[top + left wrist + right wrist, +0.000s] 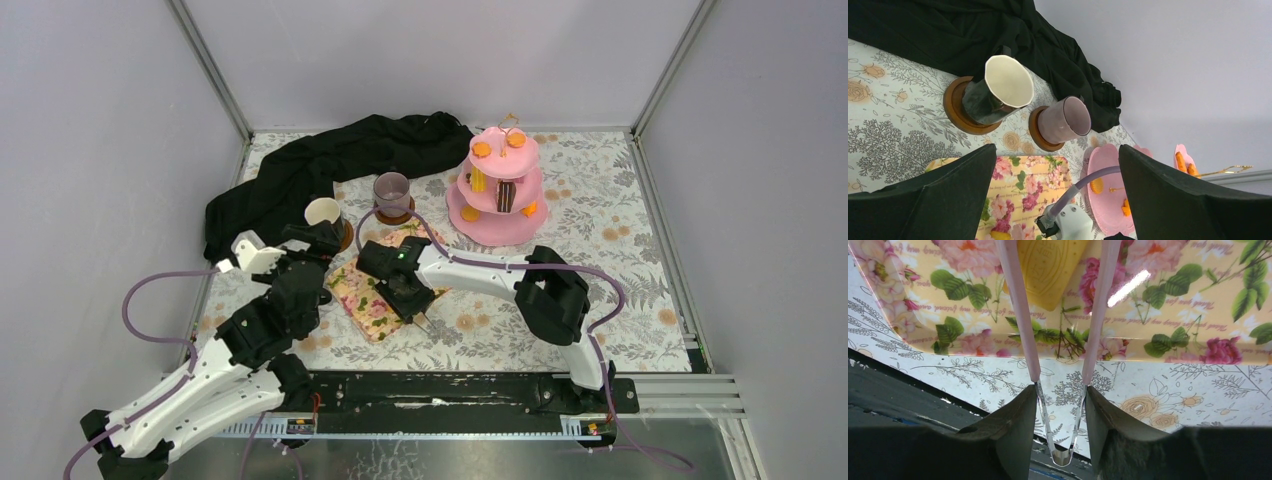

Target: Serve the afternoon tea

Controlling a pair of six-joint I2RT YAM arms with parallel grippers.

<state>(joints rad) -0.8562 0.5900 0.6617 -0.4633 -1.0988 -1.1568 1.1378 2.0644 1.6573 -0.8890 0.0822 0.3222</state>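
Handling yellow biscuit (1048, 270) by pink tongs (1018, 315): right gripper (1059, 402) is clamping the tongs, arms flanking the biscuit lying on the floral tray (1173, 315); left gripper (1054, 152) is hanging spread near the dark mug (993, 97). Next, likely: lifting tongs straight, without dragging.

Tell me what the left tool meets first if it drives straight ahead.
Probably the mauve-grey mug on its round brown coaster, dead ahead of the open left tool; depth is unclear.

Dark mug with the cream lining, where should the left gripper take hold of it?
Probably its body below the rim, from the near side: the dark mug stands upright on its coaster, and the open left gripper faces it.
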